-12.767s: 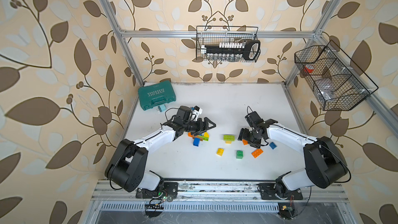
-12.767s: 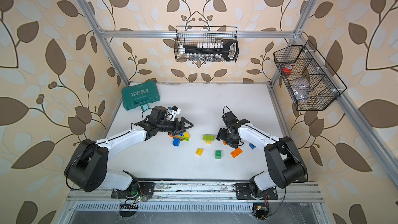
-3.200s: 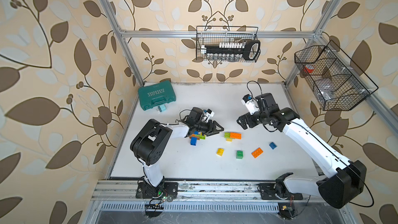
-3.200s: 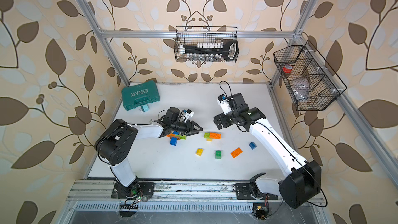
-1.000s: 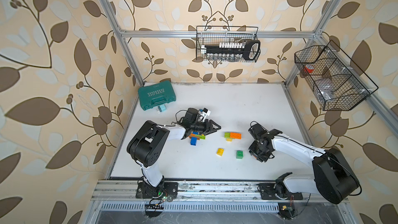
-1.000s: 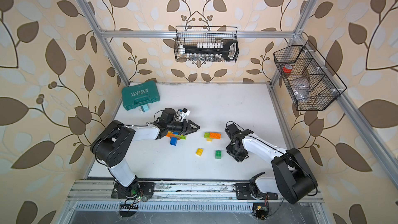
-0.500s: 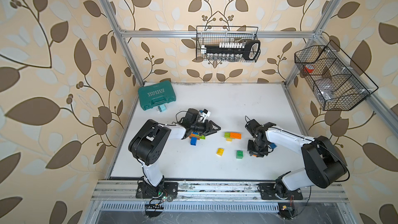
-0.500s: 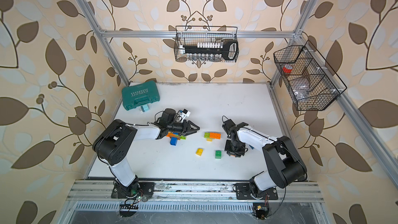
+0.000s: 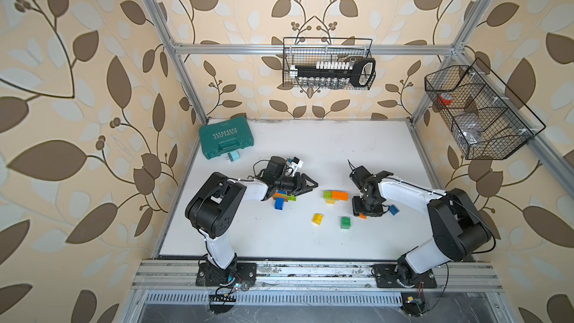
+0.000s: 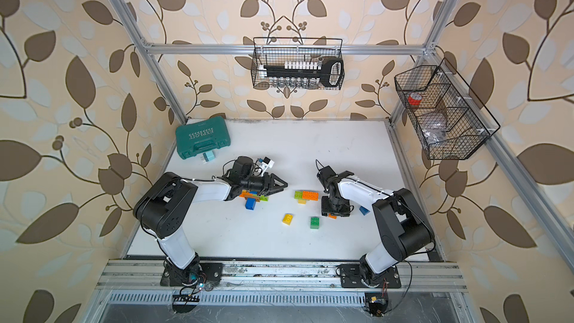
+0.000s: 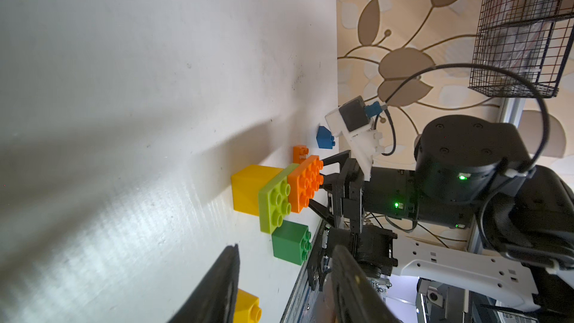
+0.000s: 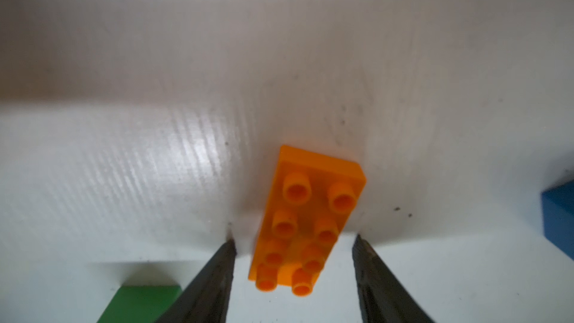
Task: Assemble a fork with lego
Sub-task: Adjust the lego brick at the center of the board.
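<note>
In both top views the left gripper (image 9: 310,185) (image 10: 279,185) lies low over the white worktop (image 9: 326,150), rolled on its side. A brick cluster (image 9: 281,198) of orange, blue and lime sits just beside its wrist; from above I cannot tell whether the two touch. The right gripper (image 9: 367,211) (image 10: 335,210) points straight down, and an orange plate (image 9: 362,216) peeks out from under it. A blue brick (image 9: 394,210) lies just beside it, on the robot's right. A dark green brick (image 9: 345,222) and a yellow brick (image 9: 317,219) lie apart, nearer the front rail. A joined piece (image 9: 335,195) (lime and orange plates on a yellow block) sits between the two grippers. A teal case (image 9: 225,142) rests in the far left corner.

In the left wrist view the left gripper's (image 11: 284,246) jaws are spread, with open space between them. Beyond them stand the joined piece (image 11: 276,200), the dark green brick (image 11: 290,242) just beside it, and the yellow brick (image 11: 247,309) near one finger. The blue brick (image 11: 324,138) lies farther off.

In the right wrist view the right gripper's (image 12: 294,239) jaws are spread, and its fingertips (image 12: 230,245) reach down to the worktop on either side of the orange plate (image 12: 310,212). The plate lies flat, studs up, with a gap on each side.
</note>
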Controlling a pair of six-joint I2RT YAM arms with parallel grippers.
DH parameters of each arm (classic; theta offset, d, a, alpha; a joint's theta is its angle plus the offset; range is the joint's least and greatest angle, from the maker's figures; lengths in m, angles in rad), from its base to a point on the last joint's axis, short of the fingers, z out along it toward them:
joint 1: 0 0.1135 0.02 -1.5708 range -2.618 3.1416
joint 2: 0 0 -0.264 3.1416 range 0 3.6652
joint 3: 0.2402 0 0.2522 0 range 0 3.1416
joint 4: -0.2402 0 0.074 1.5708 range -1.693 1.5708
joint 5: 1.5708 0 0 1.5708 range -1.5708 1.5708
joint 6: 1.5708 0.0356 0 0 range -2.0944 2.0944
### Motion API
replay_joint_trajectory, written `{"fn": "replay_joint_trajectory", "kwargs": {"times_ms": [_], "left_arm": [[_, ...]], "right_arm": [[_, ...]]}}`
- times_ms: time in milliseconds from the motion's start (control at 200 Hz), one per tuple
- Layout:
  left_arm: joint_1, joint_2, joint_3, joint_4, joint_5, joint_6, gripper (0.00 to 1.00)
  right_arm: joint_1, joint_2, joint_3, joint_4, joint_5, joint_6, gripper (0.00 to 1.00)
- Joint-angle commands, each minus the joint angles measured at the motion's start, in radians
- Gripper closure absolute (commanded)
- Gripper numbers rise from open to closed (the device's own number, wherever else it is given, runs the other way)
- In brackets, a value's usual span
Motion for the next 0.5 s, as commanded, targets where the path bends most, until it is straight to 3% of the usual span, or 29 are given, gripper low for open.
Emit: {"fn": "replay_joint_trajectory", "kwargs": {"times_ms": [0, 230, 495], "left_arm": [[0.014, 0.001, 0.008, 0.006, 0.025, 0.023, 0.50], [0.017, -0.004, 0.003, 0.006, 0.032, 0.028, 0.50], [0.020, -0.002, 0.002, 0.002, 0.034, 0.032, 0.50]], "right_arm": [[0.007, -0.026, 0.017, -0.027, 0.082, 0.084, 0.40], [0.029, -0.011, -0.006, -0.013, 0.122, 0.199, 0.44], [0.030, -0.013, -0.019, -0.013, 0.088, 0.218, 0.53]]}}
